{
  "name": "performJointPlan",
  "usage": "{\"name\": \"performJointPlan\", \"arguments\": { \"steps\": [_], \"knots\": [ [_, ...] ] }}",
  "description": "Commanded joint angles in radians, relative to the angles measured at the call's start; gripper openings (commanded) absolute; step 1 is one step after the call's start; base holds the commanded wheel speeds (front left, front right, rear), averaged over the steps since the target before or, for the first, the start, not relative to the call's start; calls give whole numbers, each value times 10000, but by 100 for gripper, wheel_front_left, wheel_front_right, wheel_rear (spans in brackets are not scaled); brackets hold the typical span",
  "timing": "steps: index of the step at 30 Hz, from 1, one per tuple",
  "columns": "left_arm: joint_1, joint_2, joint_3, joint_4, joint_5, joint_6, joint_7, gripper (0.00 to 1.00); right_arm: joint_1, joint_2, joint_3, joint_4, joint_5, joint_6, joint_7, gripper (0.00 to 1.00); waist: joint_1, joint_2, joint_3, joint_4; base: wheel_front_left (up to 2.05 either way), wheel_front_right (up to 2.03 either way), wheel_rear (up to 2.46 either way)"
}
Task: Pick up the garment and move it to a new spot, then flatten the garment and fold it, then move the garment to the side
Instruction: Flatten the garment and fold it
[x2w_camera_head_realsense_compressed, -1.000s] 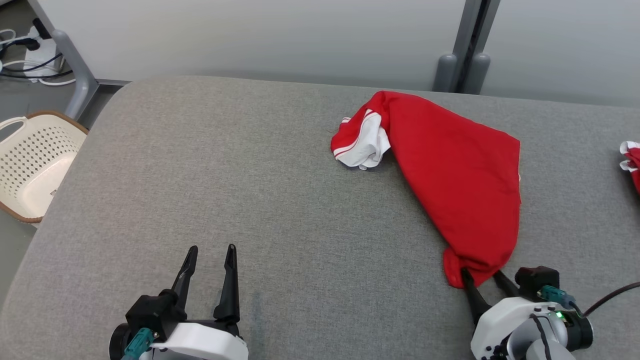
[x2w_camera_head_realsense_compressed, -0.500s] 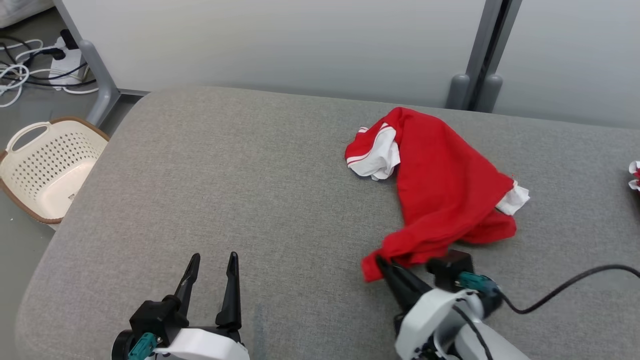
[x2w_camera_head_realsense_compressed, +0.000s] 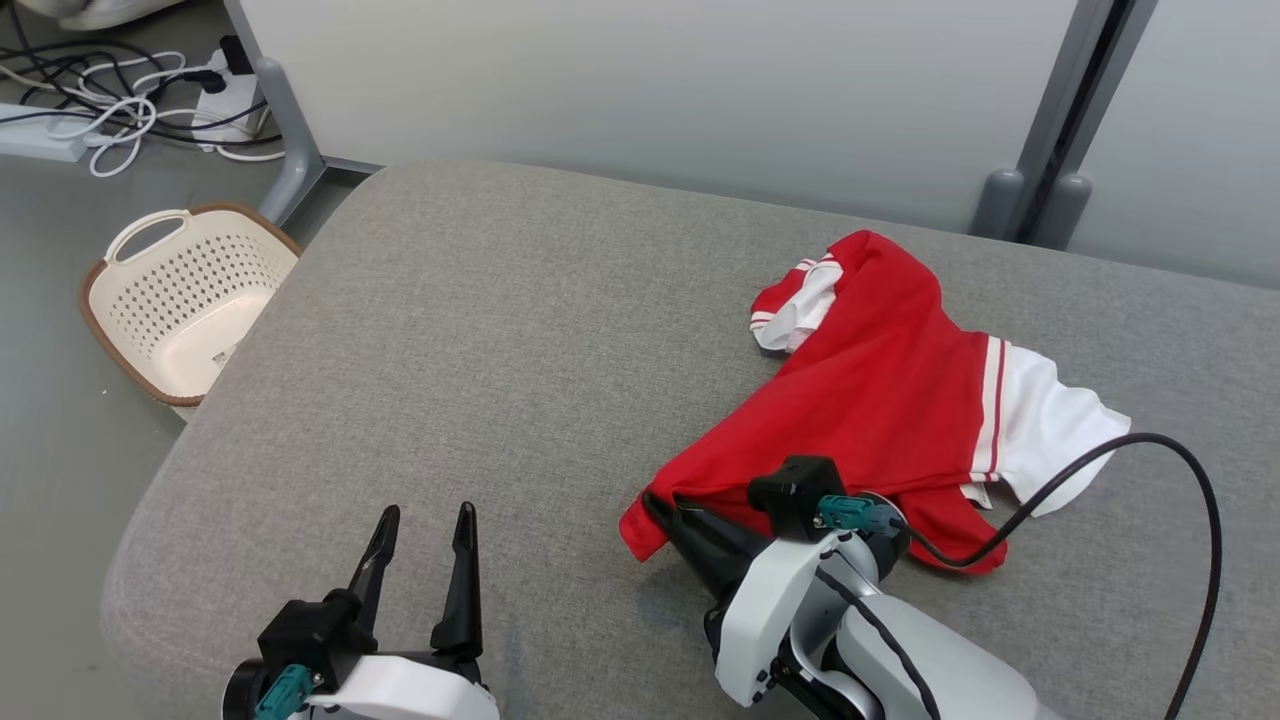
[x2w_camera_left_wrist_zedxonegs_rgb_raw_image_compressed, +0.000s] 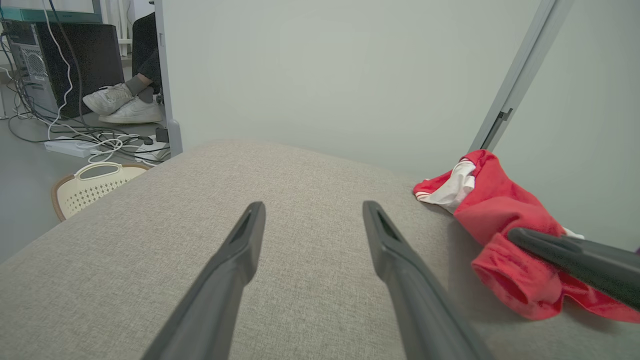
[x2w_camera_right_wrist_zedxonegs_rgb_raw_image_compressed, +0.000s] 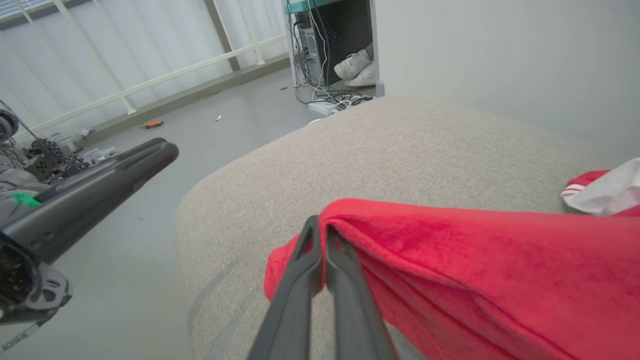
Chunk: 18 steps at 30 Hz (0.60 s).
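now | right end effector (x2w_camera_right_wrist_zedxonegs_rgb_raw_image_compressed: 319, 230) pinches garment (x2w_camera_head_realsense_compressed: 890, 400) edge | left end effector (x2w_camera_head_realsense_compressed: 425, 512) wide

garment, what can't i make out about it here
- Head view: the near edge of the garment is hidden behind the right arm and its cable.
- Right wrist view: its white sleeve is cut off by the right edge.
- Right wrist view: the right claw is shut in a red fold; how much cloth it pinches is unclear.

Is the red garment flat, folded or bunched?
Bunched: the garment lies rumpled, unfolded, its red edge pinched in the right tool.
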Motion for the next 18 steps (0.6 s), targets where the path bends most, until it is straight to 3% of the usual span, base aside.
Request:
{"name": "performJointPlan", "arguments": {
  "steps": [1,11,15,18],
  "knots": [
    [-66,26,54,-31,6,-4,-2,100,-103,-50,150,82,133,5,34,100,0,0,45,107,0,0,0],
    [33,21,256,-134,-7,61,-2,100,-48,-61,877,7,488,3,-15,100,0,0,93,-455,0,0,0],
    [50,22,307,-172,33,65,-2,100,75,-62,299,133,152,3,-412,100,0,0,76,-914,0,0,0],
    [46,20,320,-208,70,56,-2,100,106,-67,-765,525,-339,3,-738,100,0,0,101,-1204,0,0,0]
  ]
}}
